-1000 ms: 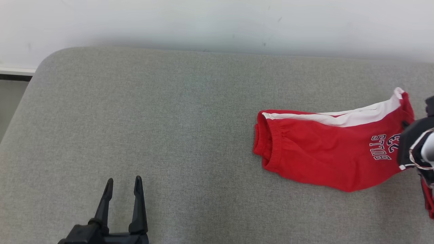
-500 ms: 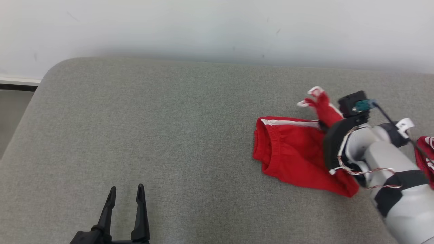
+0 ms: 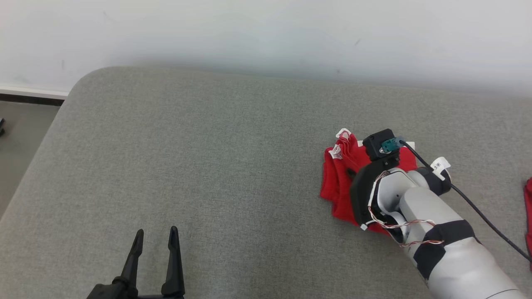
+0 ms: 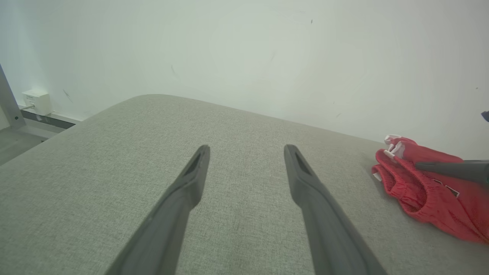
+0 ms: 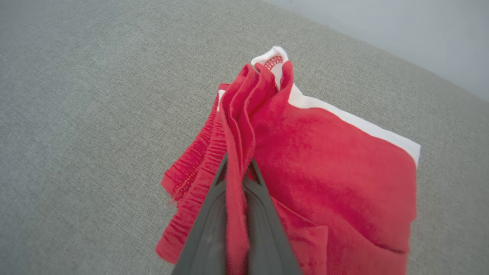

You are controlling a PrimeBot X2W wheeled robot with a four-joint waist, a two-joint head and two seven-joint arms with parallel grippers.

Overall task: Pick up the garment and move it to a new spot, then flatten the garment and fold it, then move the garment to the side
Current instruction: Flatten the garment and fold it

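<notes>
Right wrist view has the red fabric garment with a white side stripe (image 5: pixel 324 172) bunched on the grey woven cushion surface (image 5: pixel 76 114). A pleated ridge of its cloth rises toward 12 o'clock between the two dark fingers of the right gripper (image 5: pixel 238 168). Those fingers are pressed together on the ridge, with only cloth between them. The ribbed elastic edge spills out at 7 o'clock of the pinch, and the white stripe runs off toward 3 o'clock.

In the head view the garment (image 3: pixel 338 187) lies as a compact heap at about 4 o'clock of the picture's middle. It is partly covered by the pale right forearm (image 3: pixel 424 216), which enters from 5 o'clock. A small black wrist camera with a teal plug (image 3: pixel 382 144) sits on top of that arm, and a black cable (image 3: pixel 478 207) trails from it toward 4 o'clock. A strip of other red cloth (image 3: pixel 528 207) shows at the 3 o'clock edge; what it is cannot be told.

The left gripper (image 3: pixel 156 232) sits at 7 o'clock, well apart from the garment, its fingers spread wide and holding nothing. A white wall (image 3: pixel 249 33) stands behind the cushion at 12 o'clock.
</notes>
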